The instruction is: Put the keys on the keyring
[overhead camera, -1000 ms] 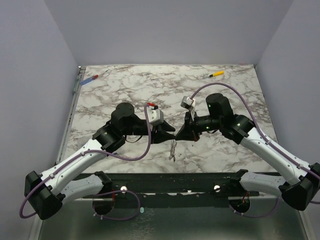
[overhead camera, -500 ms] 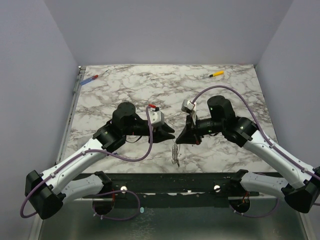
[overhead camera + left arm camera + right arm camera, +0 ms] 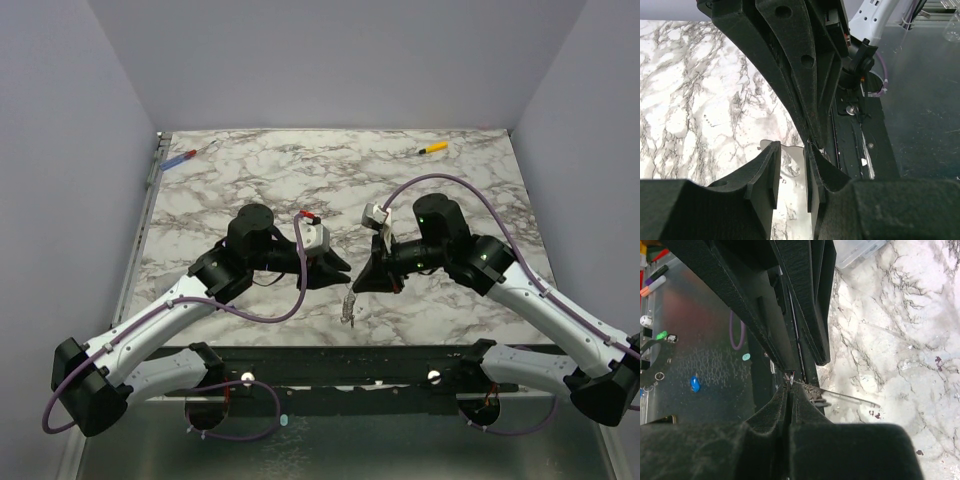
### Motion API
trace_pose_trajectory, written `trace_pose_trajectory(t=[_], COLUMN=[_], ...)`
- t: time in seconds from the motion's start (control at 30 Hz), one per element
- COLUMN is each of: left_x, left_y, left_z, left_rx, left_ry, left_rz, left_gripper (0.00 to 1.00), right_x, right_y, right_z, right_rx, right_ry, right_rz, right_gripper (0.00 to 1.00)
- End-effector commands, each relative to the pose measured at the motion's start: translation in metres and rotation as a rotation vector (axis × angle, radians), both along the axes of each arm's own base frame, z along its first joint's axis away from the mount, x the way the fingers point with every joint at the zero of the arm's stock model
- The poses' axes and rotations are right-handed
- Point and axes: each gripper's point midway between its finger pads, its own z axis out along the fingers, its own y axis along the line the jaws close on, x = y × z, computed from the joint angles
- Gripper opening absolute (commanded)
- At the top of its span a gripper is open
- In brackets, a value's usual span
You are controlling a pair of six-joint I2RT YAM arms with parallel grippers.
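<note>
Near the front edge of a white table (image 3: 262,182) veined grey like marble, two matte black grippers meet tip to tip. The right gripper (image 3: 789,391) has its fingers pressed together on the keyring (image 3: 790,378), one tiny thin wire loop with a bright glint at their tips. The keys (image 3: 348,308), a pale silver cluster of flat metal pieces, dangle just below the ring; how many cannot be counted. The left gripper (image 3: 791,146) has its fingers slightly apart, and one flat key with small holes shows in the gap. Two tools lie well apart at the far edge: a yellow-handled one (image 3: 432,148) on the right and a blue-and-red one (image 3: 180,159) on the left.
</note>
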Motion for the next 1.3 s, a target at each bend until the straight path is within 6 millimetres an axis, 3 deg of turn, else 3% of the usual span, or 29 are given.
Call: trace_pose_trajectory(t=[0.0,0.47,0.73,0.93,1.1,1.13,1.2,1.23,1.27], left_x=[-0.018,-0.019,-0.023,-0.024,-0.019,-0.017,-0.015,-0.015,-0.015], left_y=[0.000,0.000,-0.004,-0.008,-0.009,-0.009,-0.009,-0.009,-0.009], left_z=[-0.005,-0.001,-0.013,-0.018,-0.020,-0.020,-0.015,-0.011,-0.006], left_rx=[0.012,0.005,0.031,0.044,0.048,0.049,0.040,0.030,0.013], left_ry=[0.046,0.045,0.087,0.101,0.088,0.081,0.060,0.046,0.033], left_rz=[-0.085,-0.090,-0.120,-0.130,-0.110,-0.100,-0.085,-0.085,-0.084], left_gripper=[0.31,0.31,0.30,0.01,0.00,0.00,0.00,0.00,0.00], right_x=[0.003,0.005,0.001,-0.002,-0.002,-0.002,0.004,0.009,0.014], right_y=[0.003,0.003,0.003,0.003,0.003,0.003,0.001,-0.001,-0.004], right_z=[0.023,0.020,0.034,0.032,0.029,0.030,0.035,0.041,0.050], right_rx=[0.056,0.046,0.087,0.086,0.078,0.078,0.081,0.088,0.110], right_ry=[-0.075,-0.077,-0.104,-0.092,-0.083,-0.089,-0.121,-0.155,-0.196], right_rz=[-0.001,-0.010,0.006,0.020,0.023,0.018,-0.015,-0.052,-0.091], right_gripper=[0.01,0.01,0.01,0.01,0.01,0.07,0.40,0.53,0.59])
